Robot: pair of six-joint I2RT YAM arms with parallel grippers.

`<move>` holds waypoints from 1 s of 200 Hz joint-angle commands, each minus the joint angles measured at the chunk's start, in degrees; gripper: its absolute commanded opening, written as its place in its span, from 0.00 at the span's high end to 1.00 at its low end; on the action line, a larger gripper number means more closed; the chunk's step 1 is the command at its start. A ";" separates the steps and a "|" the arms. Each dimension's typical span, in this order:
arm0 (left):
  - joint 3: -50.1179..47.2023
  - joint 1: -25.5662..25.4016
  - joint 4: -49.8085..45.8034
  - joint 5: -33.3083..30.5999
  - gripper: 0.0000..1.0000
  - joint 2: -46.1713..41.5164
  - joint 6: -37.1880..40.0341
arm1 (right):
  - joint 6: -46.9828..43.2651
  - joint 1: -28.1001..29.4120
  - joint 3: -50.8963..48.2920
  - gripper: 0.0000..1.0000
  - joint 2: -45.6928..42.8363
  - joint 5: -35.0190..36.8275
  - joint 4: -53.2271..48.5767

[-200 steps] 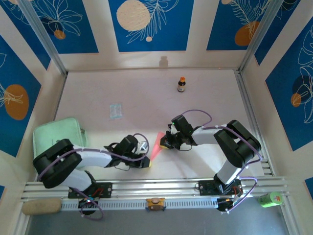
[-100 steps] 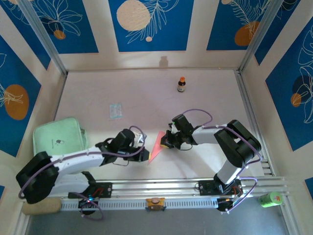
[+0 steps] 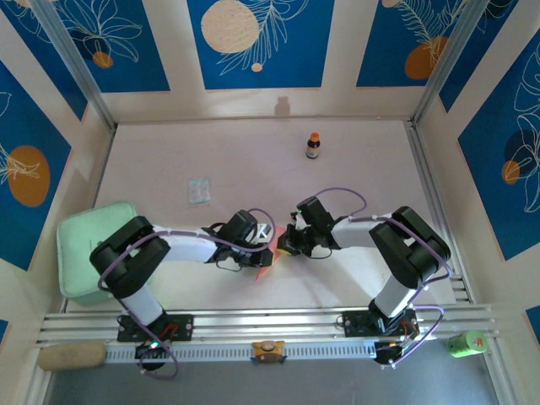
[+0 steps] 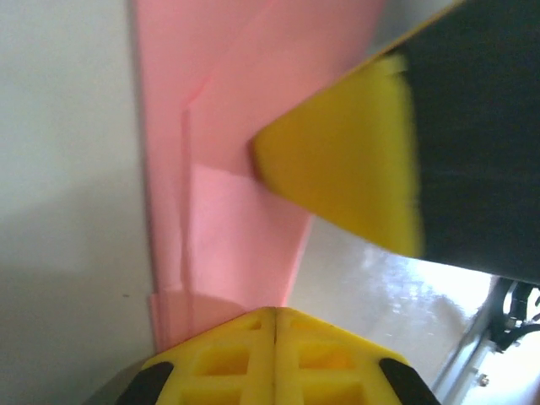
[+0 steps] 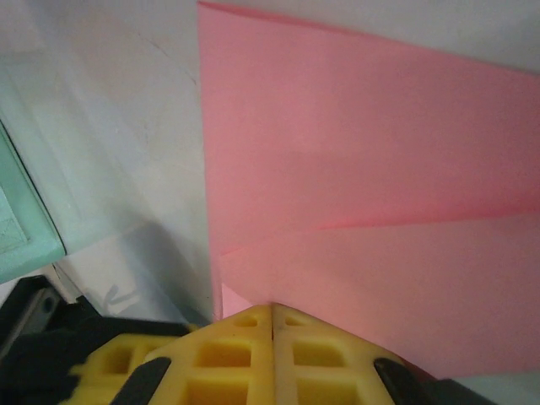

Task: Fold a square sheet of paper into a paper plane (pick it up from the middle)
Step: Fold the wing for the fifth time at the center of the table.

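Left gripper (image 4: pixel 274 319), right gripper (image 5: pixel 272 314): both closed, most likely pinching paper plane (image 4: pixel 221 126) between fingertips. Likely setting crease, preventing slip.

The paper plane (image 3: pixel 265 267) is largely covered in the top view by the left gripper (image 3: pixel 263 253) and the right gripper (image 3: pixel 283 245), so its tip and outline cannot be made out. In the left wrist view it is cut off by the top edge, hidden below under the closed yellow fingers (image 4: pixel 228 363), and partly masked by the other gripper's blurred pad (image 4: pixel 337 169). In the right wrist view it is cut off at the right edge. The green pouch (image 3: pixel 80 245) is partly overlapped by the left arm. The small bottle's (image 3: pixel 313 146) label is too small to be read.
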 commanded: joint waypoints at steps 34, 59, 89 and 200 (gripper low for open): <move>-9.54 0.40 10.27 1.00 1.00 2.28 -4.64 | -4.61 -2.12 3.00 0.96 -5.78 0.93 -6.01; -11.10 0.39 12.27 1.20 1.00 1.96 -5.90 | -5.98 -0.61 3.98 0.97 -5.30 -0.69 -6.46; -10.04 0.40 9.81 0.60 1.00 0.88 -5.20 | -3.46 1.94 1.97 0.97 -2.48 0.28 -4.00; -10.77 0.36 7.49 0.93 1.00 0.81 -4.10 | -4.63 -6.41 0.43 0.98 1.76 -0.69 -0.39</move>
